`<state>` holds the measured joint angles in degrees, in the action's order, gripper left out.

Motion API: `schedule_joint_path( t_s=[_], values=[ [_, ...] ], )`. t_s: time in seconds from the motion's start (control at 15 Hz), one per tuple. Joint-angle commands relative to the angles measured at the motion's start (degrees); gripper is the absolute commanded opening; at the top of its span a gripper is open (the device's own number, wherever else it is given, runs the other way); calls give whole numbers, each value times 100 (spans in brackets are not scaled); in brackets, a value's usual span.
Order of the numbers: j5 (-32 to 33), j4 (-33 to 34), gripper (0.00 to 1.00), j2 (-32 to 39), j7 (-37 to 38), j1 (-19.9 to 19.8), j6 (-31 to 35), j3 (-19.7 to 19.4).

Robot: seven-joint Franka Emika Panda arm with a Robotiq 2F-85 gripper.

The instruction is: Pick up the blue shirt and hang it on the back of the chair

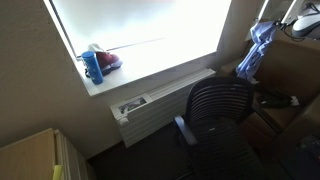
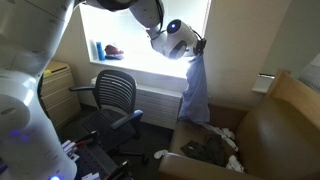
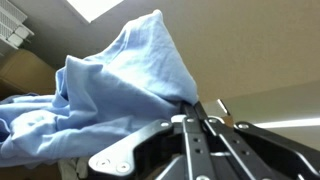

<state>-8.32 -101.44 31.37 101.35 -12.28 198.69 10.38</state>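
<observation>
I have the pincer point(image 2: 196, 47) clamped shut on the top edge of the blue shirt point(image 2: 195, 92), and the wrist view shows the cloth bunched up right where the fingers meet. The shirt hangs limp in the air in front of the bright window point(image 2: 140, 30). It is off to one side of the chair point(image 2: 115, 92) and not touching it.

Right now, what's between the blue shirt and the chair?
Nothing: in an exterior view the blue shirt hangs from the gripper, bare gap to the chair, wall heater behind.
</observation>
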Motion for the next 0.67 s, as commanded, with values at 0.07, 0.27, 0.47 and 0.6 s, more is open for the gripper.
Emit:
schedule_joint_path(
  t_s=[0.07,0.27,0.47,0.6],
  values=[
    [748,-1645,1,-1571,74,-758,-656,1163],
    [722,-2555,1,-2541,5,-634,-1407,1264],
    [706,-2334,3,-2323,10,-318,-1323,968],
    [132,-2677,3,-2689,-467,402,-1406,238]
  ],
)
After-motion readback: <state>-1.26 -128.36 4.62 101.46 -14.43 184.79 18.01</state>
